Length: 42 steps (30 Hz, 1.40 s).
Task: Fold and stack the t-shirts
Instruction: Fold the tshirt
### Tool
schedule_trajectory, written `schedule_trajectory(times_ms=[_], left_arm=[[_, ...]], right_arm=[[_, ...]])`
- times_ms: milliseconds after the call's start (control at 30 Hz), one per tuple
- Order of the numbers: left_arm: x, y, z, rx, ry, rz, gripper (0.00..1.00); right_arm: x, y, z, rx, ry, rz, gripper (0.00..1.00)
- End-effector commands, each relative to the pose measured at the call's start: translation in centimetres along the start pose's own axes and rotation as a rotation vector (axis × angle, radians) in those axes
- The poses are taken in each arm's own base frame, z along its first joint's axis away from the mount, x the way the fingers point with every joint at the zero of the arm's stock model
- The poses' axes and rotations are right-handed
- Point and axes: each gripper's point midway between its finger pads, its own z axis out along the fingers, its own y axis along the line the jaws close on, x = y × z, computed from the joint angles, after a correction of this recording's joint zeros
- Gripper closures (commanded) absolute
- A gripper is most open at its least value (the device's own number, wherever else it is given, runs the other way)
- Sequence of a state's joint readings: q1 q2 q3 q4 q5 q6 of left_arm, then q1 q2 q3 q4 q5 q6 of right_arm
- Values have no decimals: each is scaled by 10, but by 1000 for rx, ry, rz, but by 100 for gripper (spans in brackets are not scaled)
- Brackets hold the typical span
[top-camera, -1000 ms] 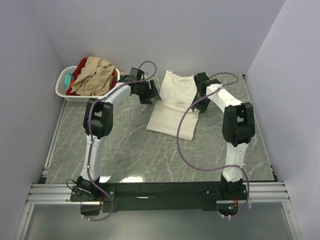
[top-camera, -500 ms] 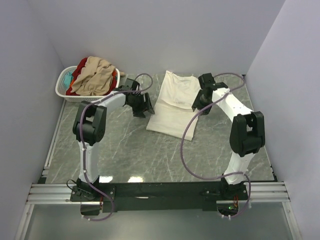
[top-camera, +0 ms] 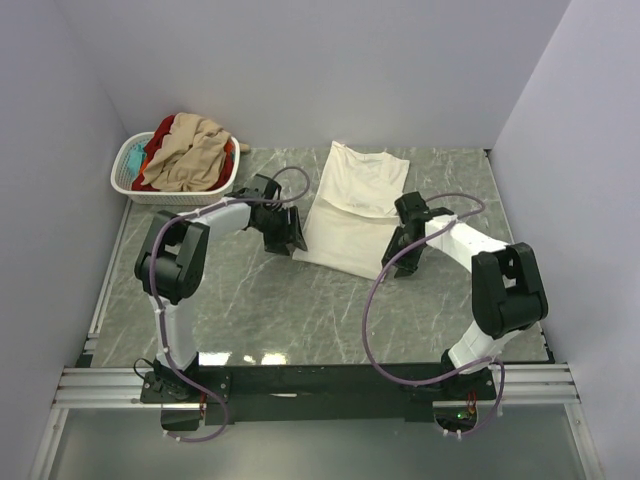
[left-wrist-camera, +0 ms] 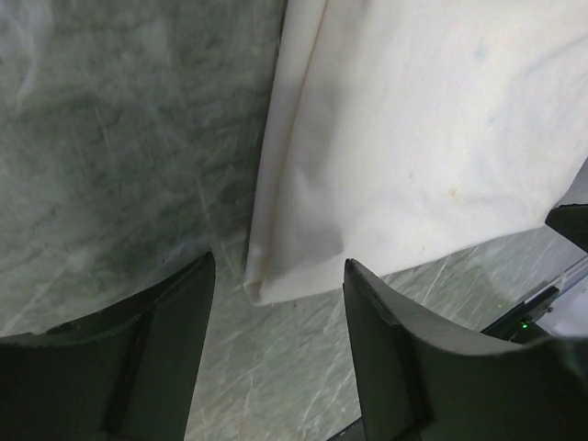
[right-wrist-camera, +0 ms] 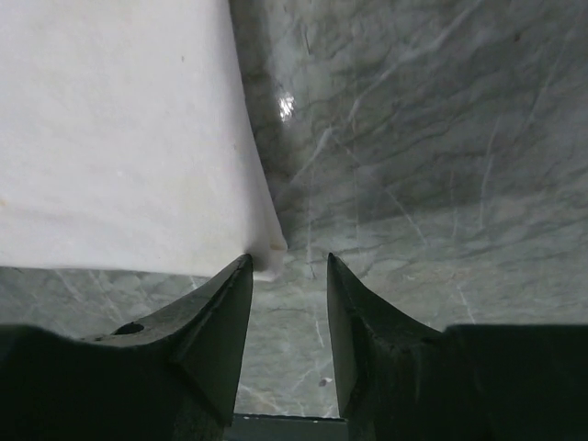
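Observation:
A cream-white t-shirt (top-camera: pixel 350 210) lies partly folded on the marble table, collar end toward the back wall. My left gripper (top-camera: pixel 291 243) is open at the shirt's near left corner (left-wrist-camera: pixel 262 285), which sits between its fingers (left-wrist-camera: pixel 165 322). My right gripper (top-camera: pixel 393 258) is open at the near right corner (right-wrist-camera: pixel 266 253), just off the cloth. Tan-beige (top-camera: pixel 190 155), red (top-camera: pixel 160 135) and teal (top-camera: pixel 135 157) shirts are heaped in the basket.
The white slotted laundry basket (top-camera: pixel 130 190) stands at the back left corner of the table (top-camera: pixel 300 310). Grey walls close in the back and both sides. A purple cable (top-camera: pixel 370 300) hangs from the right arm over the table.
Both grippers have moved toward me along the shirt's two sides, from its upper part to its near corners. The shirt has stayed put.

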<state>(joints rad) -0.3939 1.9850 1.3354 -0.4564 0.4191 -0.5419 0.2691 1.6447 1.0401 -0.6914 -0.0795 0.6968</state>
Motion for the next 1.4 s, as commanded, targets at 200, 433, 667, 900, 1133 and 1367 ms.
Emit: schedule_trajectory(times_ms=[200,433,667,900,1133,1367], left_arm=[[6,-1,-12,-43,-47,48,43],[14,6,-5,-77,-36,43,51],[19,10,-2,-81,-22,37,62],[27,8,5,-54,7,22,68],[39,10,13,-27,44,-5,100],[35,3,-1,-17,10,4,100]], right_arm=[[10,15,5,-81,-7,-2,58],[20,9,19,-52,37,-5,62],[31,6,28,-45,73,0,64],[34,7,34,-44,90,5,67],[39,6,36,-47,112,6,86],[38,2,25,-25,103,-30,100]])
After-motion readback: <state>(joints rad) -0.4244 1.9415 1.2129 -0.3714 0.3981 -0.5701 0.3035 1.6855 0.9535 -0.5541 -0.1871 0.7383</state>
